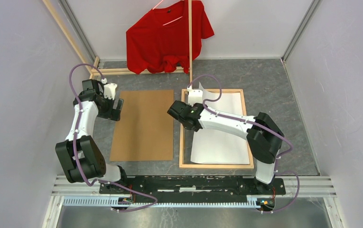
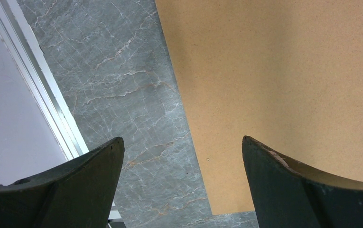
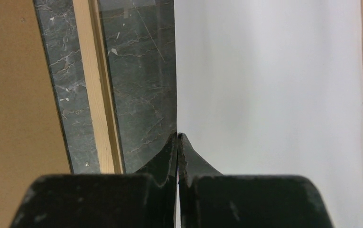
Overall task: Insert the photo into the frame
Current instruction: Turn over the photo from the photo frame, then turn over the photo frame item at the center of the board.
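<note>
The frame (image 1: 216, 166), thin light wood round a clear pane, lies flat at centre right. The photo (image 1: 222, 137) rests inside it with its plain white back up, its far left corner curling upward. My right gripper (image 1: 187, 119) is over the frame's left side. In the right wrist view it (image 3: 177, 135) is shut on the photo's (image 3: 274, 95) left edge, with the frame's left strip (image 3: 91, 85) just beside it. My left gripper (image 1: 117, 108) hangs open and holds nothing; in the left wrist view it (image 2: 181, 156) straddles the left edge of a brown board.
A brown backing board (image 1: 144, 126) lies flat left of the frame and fills the right of the left wrist view (image 2: 283, 85). A red T-shirt (image 1: 167, 35) hangs at the back among loose wooden slats (image 1: 190, 42). White walls close in on both sides.
</note>
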Robot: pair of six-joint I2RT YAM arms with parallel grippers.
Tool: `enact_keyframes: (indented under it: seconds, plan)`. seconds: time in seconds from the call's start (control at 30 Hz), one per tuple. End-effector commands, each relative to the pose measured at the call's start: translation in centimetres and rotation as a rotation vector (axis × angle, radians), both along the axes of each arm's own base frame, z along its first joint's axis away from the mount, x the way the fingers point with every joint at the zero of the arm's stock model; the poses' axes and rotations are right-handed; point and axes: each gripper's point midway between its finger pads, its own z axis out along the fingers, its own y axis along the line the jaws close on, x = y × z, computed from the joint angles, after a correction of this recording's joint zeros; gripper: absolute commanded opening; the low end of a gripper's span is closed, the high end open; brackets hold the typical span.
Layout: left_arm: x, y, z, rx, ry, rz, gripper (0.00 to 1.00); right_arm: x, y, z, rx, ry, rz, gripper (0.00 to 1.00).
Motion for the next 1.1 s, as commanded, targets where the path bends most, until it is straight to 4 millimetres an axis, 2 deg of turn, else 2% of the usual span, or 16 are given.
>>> enact_keyframes:
  seconds: [0.0,0.1,0.13,0.2,0.27,0.3,0.37,0.67,0.77,0.83,0.97,1.07]
  plan:
    - [1.1,0.0,1.0,-0.005,-0.037,-0.025,1.0,0.3,0.5,1.8,0.032,-0.032,0.043,0.0]
    - [1.1,0.0,1.0,-0.005,-0.036,-0.024,1.0,0.2,1.1,1.6,0.03,-0.012,0.085,0.01]
    - [1.1,0.0,1.0,-0.006,-0.036,-0.024,1.0,0.2,1.3,1.5,0.033,-0.01,0.092,0.12]
    - [1.1,0.0,1.0,-0.005,-0.036,-0.025,1.0,0.2,1.6,1.5,0.045,-0.012,0.113,0.44]
    - [1.1,0.0,1.0,-0.003,-0.036,-0.023,1.0,0.1,1.7,1.4,0.06,-0.014,0.133,0.71]
    - [1.0,0.0,1.0,-0.003,-0.035,-0.023,1.0,0.1,1.9,1.5,0.076,-0.019,0.144,0.83]
    - [1.0,0.0,1.0,-0.002,-0.036,-0.023,1.0,0.0,2.2,1.7,0.102,-0.028,0.155,0.97]
    - [0.9,0.1,0.7,0.003,-0.028,-0.024,1.0,-0.2,4.2,2.7,0.185,-0.029,0.259,0.98]
    - [0.7,0.4,0.4,0.017,-0.013,-0.02,1.0,-0.8,6.2,3.4,0.284,-0.044,0.36,0.98]
    - [0.7,1.0,0.1,0.044,0.0,-0.011,1.0,-1.3,8.2,3.8,0.376,-0.047,0.436,0.98]
    - [0.9,4.6,-0.9,0.186,0.012,0.056,1.0,-2.4,12.9,3.5,0.468,0.017,0.573,0.98]
    - [1.0,7.3,-2.2,0.235,0.031,0.112,1.0,-2.9,15.4,2.3,0.479,0.06,0.621,0.98]
